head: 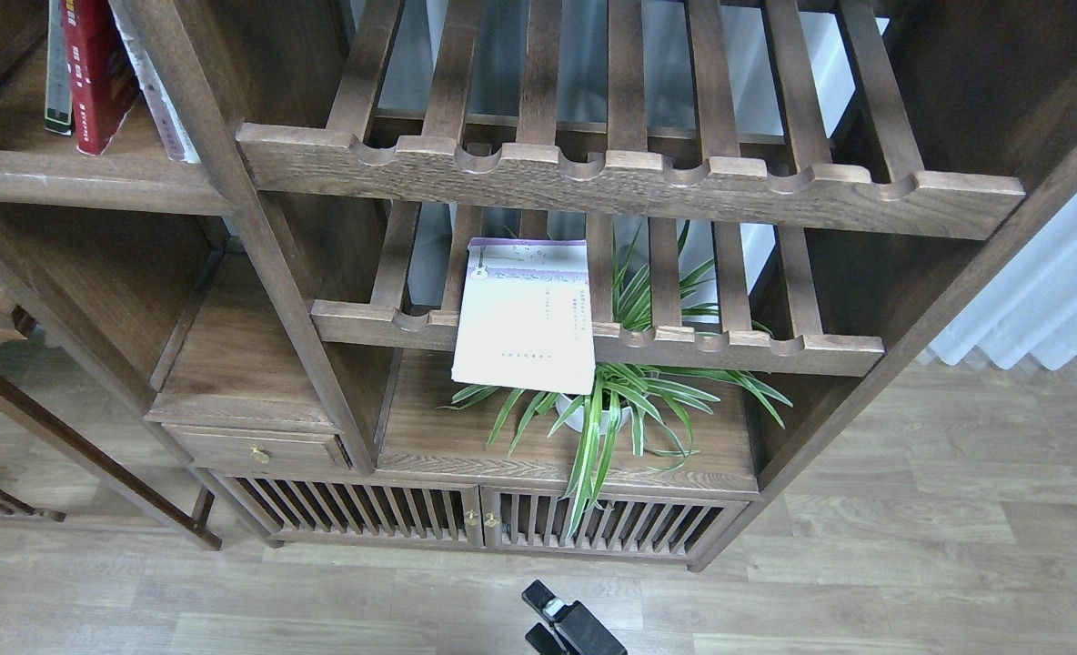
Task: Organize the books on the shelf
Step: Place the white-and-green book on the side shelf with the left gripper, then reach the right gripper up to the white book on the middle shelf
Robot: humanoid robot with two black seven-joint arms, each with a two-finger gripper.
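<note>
Lying flat on slatted rack point(593, 341): lavender-white book point(525, 314), overhanging front rail.

Thin pale lavender-white paperback point(525, 314) lies on the lower slatted wooden rack point(729, 346), overhanging the potted spider plant point(625, 400); red paperback point(97, 73) stands upper-left on the solid dark-brown plank shelf point(84, 177).

Home room: wooden bookcase point(256, 273), houseplant point(611, 400), plank floor point(911, 546).
</note>
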